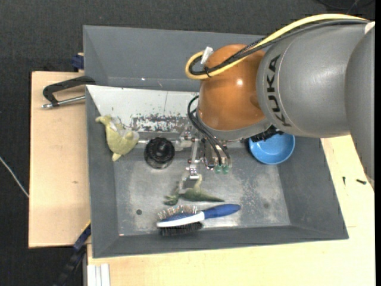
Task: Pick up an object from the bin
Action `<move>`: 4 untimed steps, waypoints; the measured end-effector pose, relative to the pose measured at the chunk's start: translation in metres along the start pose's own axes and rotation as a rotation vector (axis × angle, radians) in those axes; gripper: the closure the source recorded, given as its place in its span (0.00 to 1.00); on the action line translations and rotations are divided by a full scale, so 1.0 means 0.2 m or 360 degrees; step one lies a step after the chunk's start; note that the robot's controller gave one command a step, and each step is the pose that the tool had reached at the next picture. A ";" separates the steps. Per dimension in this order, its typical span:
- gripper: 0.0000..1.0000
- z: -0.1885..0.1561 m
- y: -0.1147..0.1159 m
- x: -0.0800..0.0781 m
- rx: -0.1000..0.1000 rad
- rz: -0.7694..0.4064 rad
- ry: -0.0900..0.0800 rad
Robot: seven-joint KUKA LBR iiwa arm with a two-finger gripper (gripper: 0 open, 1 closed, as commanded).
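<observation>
My gripper (206,168) hangs in the middle of the bin under the orange wrist cover. Its fingers stand open, one fingertip (193,173) on the left and the other on the right, with nothing between them. Just below the left fingertip lies a small flat green leaf-like thing (193,193) on the bin floor. In front of that, near the bin's front wall, a brush with a blue and white handle (199,214) and dark bristles lies on its side. A black round knob-like thing (159,151) sits to the left of the gripper.
A yellow-green soft toy (119,138) lies at the bin's left, near the back wall. A blue bowl (272,148) sits at the right, partly under the arm. Bare floor shows at the front right and front left.
</observation>
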State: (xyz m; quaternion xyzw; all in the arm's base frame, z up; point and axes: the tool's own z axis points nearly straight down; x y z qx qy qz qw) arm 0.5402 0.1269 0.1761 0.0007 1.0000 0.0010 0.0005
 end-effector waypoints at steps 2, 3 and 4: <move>0.00 0.51 -0.31 -0.17 -0.0011 0.0309 0.0014; 1.00 0.49 -0.32 -0.19 -0.0010 0.0312 -0.0008; 1.00 -0.13 -0.41 -0.24 -0.0002 0.0302 -0.0021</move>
